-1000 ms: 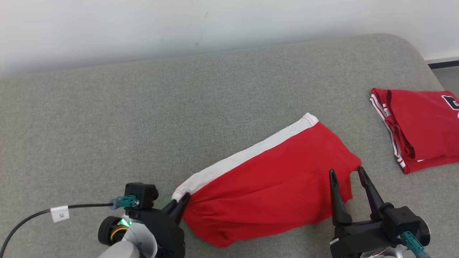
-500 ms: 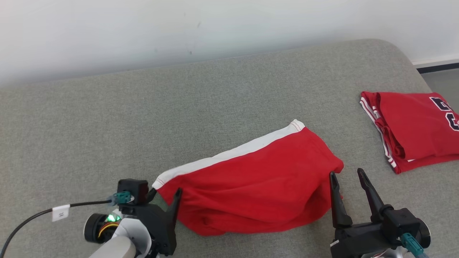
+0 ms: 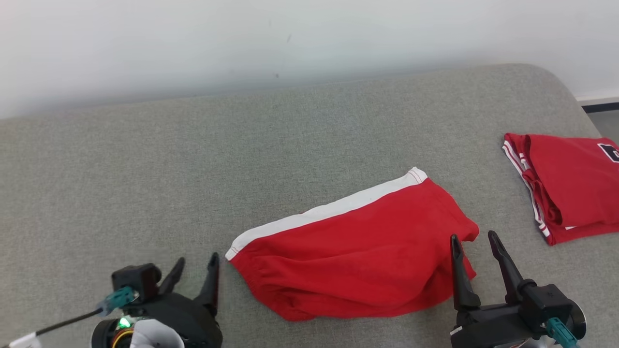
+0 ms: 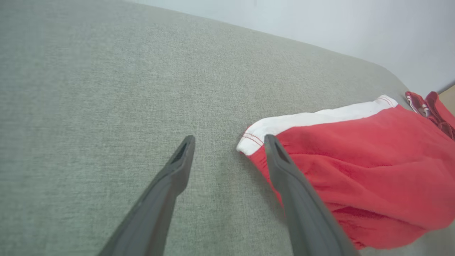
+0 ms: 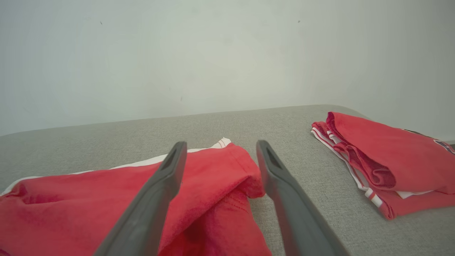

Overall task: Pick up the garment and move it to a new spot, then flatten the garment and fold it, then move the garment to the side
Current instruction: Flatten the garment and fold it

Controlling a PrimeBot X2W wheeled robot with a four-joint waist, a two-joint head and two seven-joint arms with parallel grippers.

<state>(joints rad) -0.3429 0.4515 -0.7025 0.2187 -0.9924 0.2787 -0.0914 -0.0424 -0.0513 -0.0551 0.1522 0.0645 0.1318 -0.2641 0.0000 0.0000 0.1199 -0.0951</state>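
A pair of red shorts with a white side stripe (image 3: 358, 251) lies folded on the grey sofa cushion (image 3: 193, 159), slanting from lower left to upper right. My left gripper (image 3: 197, 266) stands open just left of the shorts' waistband corner, holding nothing. In the left wrist view the shorts (image 4: 359, 167) lie to the right of the left gripper (image 4: 229, 140), whose right finger overlaps the waistband edge. My right gripper (image 3: 475, 240) is open at the shorts' right end. The right wrist view shows the right gripper (image 5: 221, 145) spread above the red cloth (image 5: 220, 185), gripping nothing.
A second red garment with striped trim and dark lettering (image 3: 575, 186) lies folded at the cushion's right end, also visible as a folded red garment (image 5: 384, 160) in the right wrist view. A pale wall (image 3: 290, 38) backs the cushion. Bare cushion stretches left and behind.
My left gripper has let go of the shorts' waistband corner, opened and drawn back to the left. The shorts have settled flatter. The head camera has shifted a little.
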